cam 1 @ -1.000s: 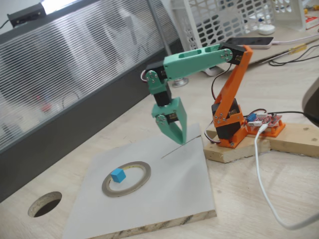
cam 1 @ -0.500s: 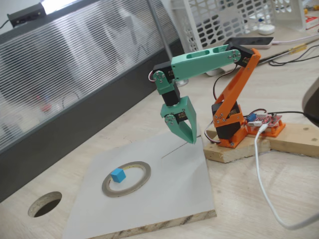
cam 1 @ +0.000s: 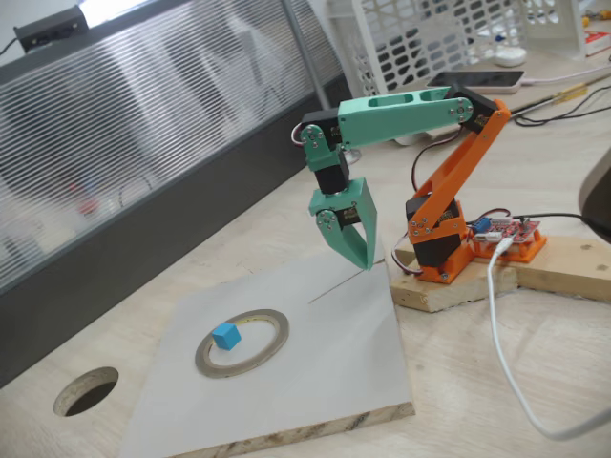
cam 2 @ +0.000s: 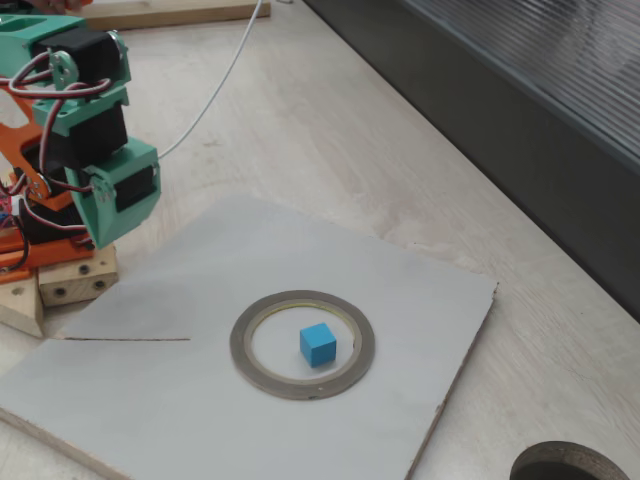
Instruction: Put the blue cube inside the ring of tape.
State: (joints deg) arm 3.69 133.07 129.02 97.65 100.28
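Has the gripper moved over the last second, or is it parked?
Yes. In a fixed view the gripper has drawn back toward the orange base and slightly up, away from the ring of tape holding the blue cube.

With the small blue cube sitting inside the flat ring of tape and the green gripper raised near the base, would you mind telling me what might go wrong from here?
1. The small bright blue cube and the thin grey-brown ring of tape lie loose on the pale grey board; a bump might shift them.
2. The green two-finger gripper hangs low over the board's far corner, so a downward sweep could clip the edge.
3. The white cable trails beside the orange base and might snag.
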